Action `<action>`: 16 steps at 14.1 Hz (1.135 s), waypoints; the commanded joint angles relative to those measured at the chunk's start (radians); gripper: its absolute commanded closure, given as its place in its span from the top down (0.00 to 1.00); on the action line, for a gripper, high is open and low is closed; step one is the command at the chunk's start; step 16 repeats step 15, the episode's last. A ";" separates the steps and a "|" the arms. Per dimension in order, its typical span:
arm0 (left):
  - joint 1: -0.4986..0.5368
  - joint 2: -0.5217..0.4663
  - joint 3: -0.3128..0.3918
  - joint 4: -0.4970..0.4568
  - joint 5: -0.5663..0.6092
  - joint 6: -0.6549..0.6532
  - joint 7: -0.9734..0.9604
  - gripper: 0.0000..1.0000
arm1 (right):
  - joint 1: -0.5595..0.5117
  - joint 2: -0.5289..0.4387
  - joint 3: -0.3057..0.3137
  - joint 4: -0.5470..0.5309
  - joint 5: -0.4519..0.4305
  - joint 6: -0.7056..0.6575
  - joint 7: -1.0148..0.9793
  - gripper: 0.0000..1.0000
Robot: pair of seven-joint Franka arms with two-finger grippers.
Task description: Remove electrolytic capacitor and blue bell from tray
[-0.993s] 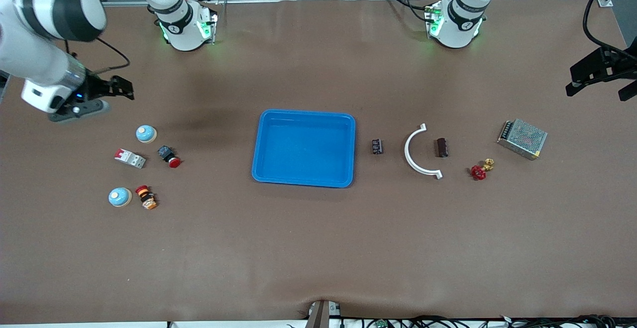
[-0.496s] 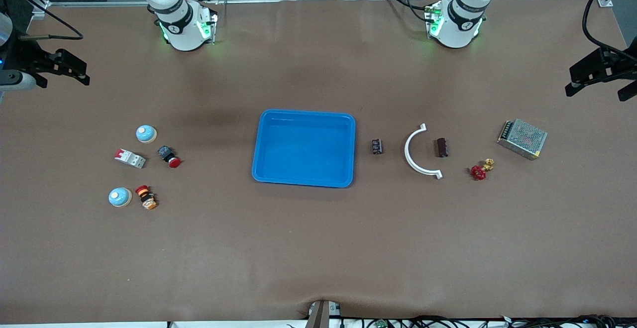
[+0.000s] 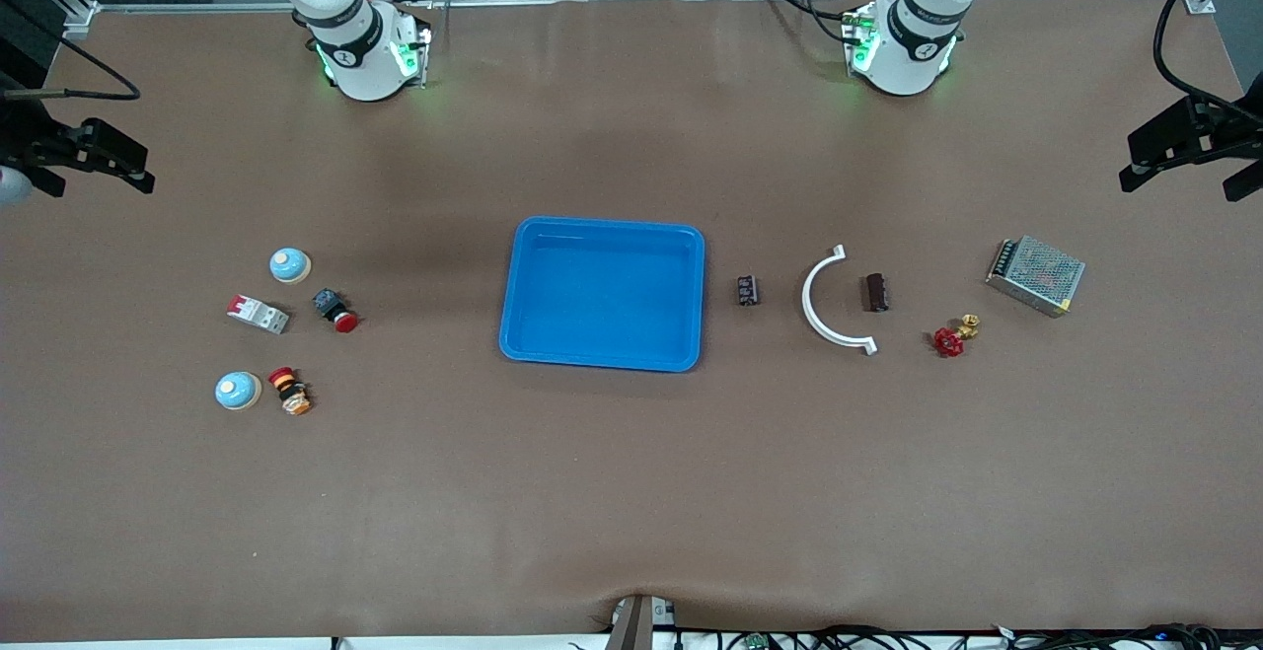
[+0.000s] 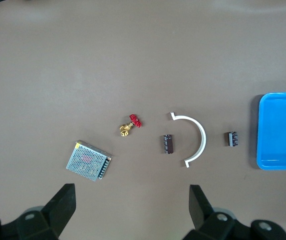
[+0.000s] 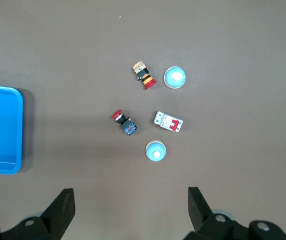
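Looking done: tray [image 3: 602,293] lying empty mid-desk, capacitor [image 3: 748,290] and bells [image 3: 290,264] resting outside it, left gripper [image 4: 133,200] and right gripper [image 5: 128,202] hovering wide-fingered at the ends.

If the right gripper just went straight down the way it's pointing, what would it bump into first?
Probably bare table. The right gripper, open, points down at brown surface, with nothing between its fingers. The nearest thing, a blue bell, lies apart from that line, though depth is hard to judge.
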 commanded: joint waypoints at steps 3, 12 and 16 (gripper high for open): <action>-0.012 -0.005 0.011 -0.010 0.021 0.013 0.020 1.00 | 0.001 0.031 -0.003 0.035 -0.011 -0.039 0.015 1.00; -0.012 -0.004 0.011 -0.011 0.021 0.020 0.020 1.00 | 0.009 0.040 -0.005 0.038 -0.011 -0.041 0.017 1.00; -0.012 -0.002 0.012 -0.011 0.021 0.020 0.020 1.00 | 0.006 0.040 -0.005 0.036 -0.011 -0.041 0.017 1.00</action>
